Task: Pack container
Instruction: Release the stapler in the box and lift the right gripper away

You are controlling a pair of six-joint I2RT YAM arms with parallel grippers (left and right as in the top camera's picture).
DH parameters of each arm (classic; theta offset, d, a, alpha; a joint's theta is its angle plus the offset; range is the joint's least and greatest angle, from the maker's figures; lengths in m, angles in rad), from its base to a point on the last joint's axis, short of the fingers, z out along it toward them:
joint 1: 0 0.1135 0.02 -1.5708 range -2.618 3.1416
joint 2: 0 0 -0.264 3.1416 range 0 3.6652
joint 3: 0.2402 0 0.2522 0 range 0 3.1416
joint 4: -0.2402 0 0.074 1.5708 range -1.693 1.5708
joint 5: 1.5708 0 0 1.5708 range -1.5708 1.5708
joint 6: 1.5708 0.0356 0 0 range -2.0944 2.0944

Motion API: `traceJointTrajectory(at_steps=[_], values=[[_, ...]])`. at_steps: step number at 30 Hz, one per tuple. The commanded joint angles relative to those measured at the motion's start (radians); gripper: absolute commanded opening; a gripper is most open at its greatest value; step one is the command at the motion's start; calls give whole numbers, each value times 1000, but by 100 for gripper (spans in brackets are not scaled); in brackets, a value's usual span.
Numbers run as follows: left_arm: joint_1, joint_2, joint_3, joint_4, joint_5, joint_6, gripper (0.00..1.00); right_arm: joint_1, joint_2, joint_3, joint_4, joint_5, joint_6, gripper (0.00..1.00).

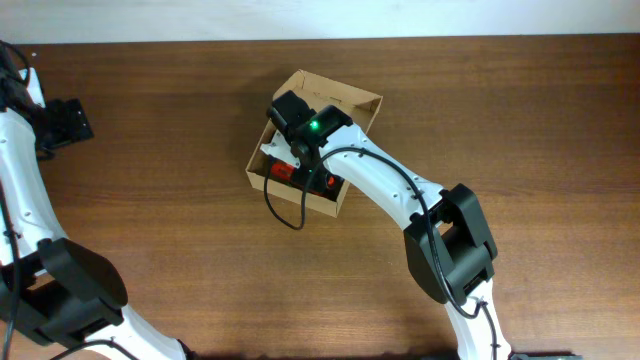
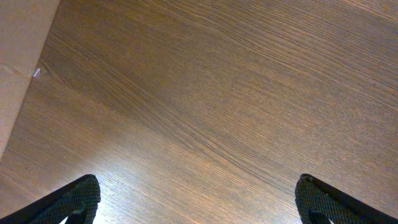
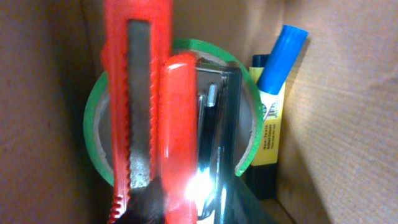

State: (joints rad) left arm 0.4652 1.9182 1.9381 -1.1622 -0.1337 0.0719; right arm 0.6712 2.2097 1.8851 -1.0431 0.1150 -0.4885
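Mid-table, cardboard box [image 1: 342, 97] sat open. Right gripper [image 1: 290, 150] hung inside, its finger state hidden, crowding red utility knife [image 3: 140, 93], green tape roll [image 3: 93, 143] and blue-capped marker [image 3: 277, 68]. Left gripper [image 2: 196, 193], fingers spread wide, hovered over tabletop [image 2: 217, 93] far left.

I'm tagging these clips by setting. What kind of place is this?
Probably a robot test bench dressed as an office desk: a wood-grain table, and a cardboard box with a red utility knife, green tape roll and blue-capped marker inside.
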Motion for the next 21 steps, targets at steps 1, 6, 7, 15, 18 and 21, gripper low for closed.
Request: traceJointTrajectory(at_steps=[1, 6, 7, 15, 18, 21], values=[[1, -7, -9, 0, 7, 16, 100, 2, 3, 23, 6, 2, 26, 37], [1, -7, -9, 0, 7, 16, 100, 2, -36, 23, 30, 2, 26, 45], [1, -7, -9, 0, 7, 16, 100, 2, -46, 23, 35, 2, 26, 48], [1, -7, -9, 0, 7, 16, 100, 2, -124, 23, 47, 43, 84, 54], [1, -7, -9, 0, 7, 16, 100, 2, -179, 23, 61, 43, 123, 54], [1, -7, -9, 0, 7, 16, 100, 2, -254, 23, 74, 48, 182, 54]])
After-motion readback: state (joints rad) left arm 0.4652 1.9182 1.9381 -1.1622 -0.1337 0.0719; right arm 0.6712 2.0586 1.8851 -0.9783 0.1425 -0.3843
